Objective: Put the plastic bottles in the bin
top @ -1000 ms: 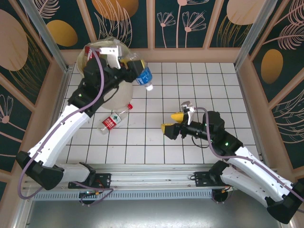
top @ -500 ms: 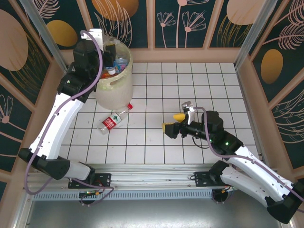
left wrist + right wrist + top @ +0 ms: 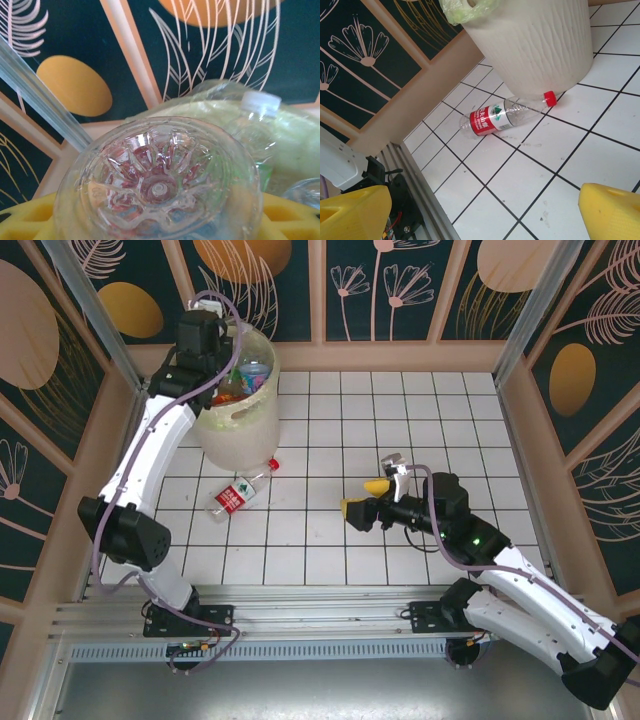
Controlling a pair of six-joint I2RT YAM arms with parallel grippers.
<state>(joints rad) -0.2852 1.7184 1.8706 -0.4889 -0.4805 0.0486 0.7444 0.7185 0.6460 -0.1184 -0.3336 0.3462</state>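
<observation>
My left gripper (image 3: pixel 230 358) hangs over the bin (image 3: pixel 240 420), a tall cream bucket at the back left. In the left wrist view, a clear plastic bottle (image 3: pixel 160 185) sits base-first between my yellow fingers (image 3: pixel 25 222), with my left gripper (image 3: pixel 157 222) opening around it. Several bottles (image 3: pixel 250 375) lie inside the bin; one with a white cap (image 3: pixel 257 107) rests against the liner. A red-labelled, red-capped bottle (image 3: pixel 238 492) lies on the tiles beside the bin's foot (image 3: pixel 540 45), also seen as the bottle (image 3: pixel 505 115) in the right wrist view. My right gripper (image 3: pixel 362 497) stands open mid-table, and this gripper (image 3: pixel 485 212) is empty.
Wooden walls with dark flower panels close in the white tiled floor (image 3: pixel 400 420) on three sides. A metal rail (image 3: pixel 330 605) runs along the near edge. The bin's clear liner (image 3: pixel 457 12) hangs over its rim.
My left arm swung from right of the bin back over its rim, carrying the bottle above the bin's mouth. The right arm and the floor bottle stayed still.
</observation>
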